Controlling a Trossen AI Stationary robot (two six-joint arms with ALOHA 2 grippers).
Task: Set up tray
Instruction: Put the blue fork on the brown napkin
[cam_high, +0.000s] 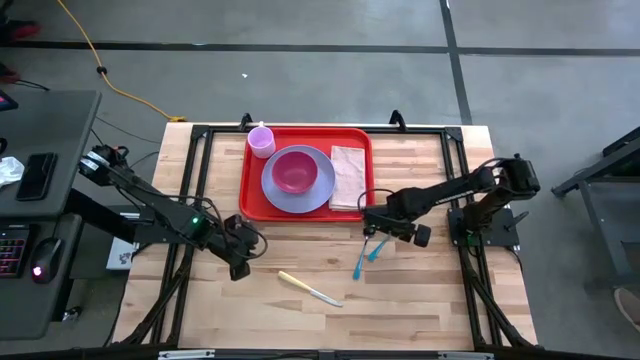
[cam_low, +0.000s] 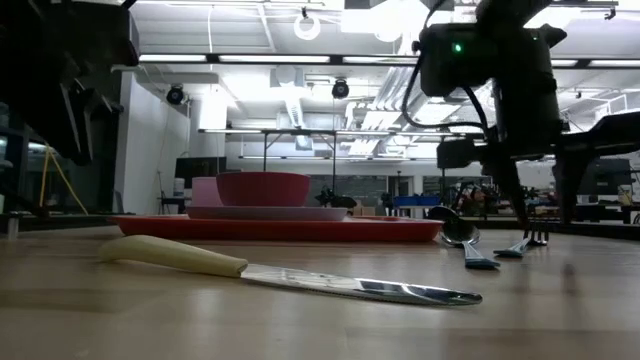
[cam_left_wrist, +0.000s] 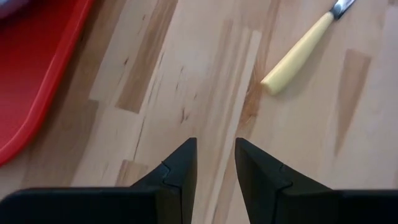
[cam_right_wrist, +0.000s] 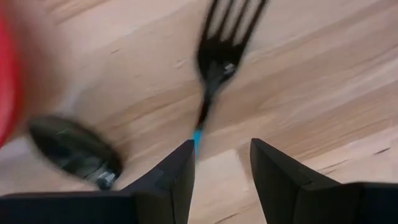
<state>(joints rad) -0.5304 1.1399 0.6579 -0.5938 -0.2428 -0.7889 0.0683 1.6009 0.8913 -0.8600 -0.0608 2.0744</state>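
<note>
Wooden slatted table (cam_high: 420, 290) below me; large flat red plastic tray (cam_high: 252, 200) sits upper centre, already loaded. My right gripper (cam_right_wrist: 221, 165), fingers apart and empty, hovers over the blue-handled fork (cam_right_wrist: 214, 68): cutlery step, I judge. Next: lower, close. Left gripper (cam_left_wrist: 214, 165), fingers apart, waits lower left.

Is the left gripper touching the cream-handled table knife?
Apart. The left wrist view shows bare wood between the left gripper and the cream-handled table knife.

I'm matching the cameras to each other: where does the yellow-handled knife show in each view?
High view: knife on bare wood, near edge, centre.
Low view: foreground, lying across.
Left wrist view: handle at upper right.
Right wrist view: not in it.
Shared landmark: red tray.
</note>
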